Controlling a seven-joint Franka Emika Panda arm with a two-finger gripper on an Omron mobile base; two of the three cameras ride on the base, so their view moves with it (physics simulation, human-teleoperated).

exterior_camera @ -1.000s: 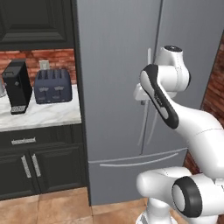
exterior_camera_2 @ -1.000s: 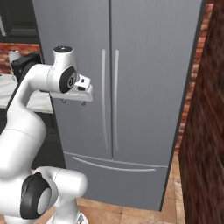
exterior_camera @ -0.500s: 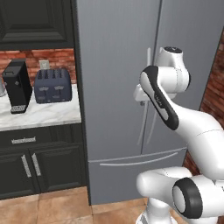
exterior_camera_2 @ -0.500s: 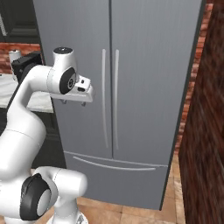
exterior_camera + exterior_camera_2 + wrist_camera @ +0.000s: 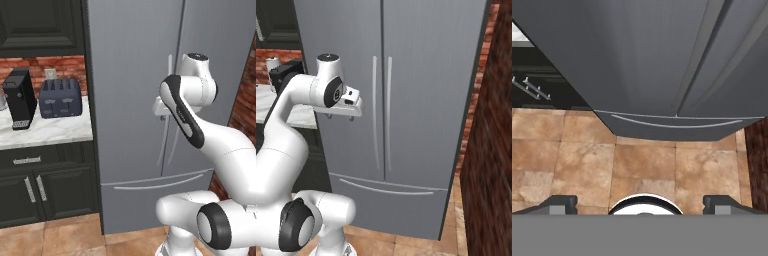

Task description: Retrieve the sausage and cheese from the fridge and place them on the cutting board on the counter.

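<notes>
Gripper (image 5: 340, 116) hung empty, jaws wide, pointing floorward before the closed fridge (image 5: 421, 100), whose upright door handles (image 5: 382, 112) lay near at its 3 o'clock; sausage and cheese presumably inside.

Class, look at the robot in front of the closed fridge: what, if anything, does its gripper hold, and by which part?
Nothing is held. The gripper stands open and empty, pointing down at the floor in front of the fridge, whose doors are shut.
</notes>
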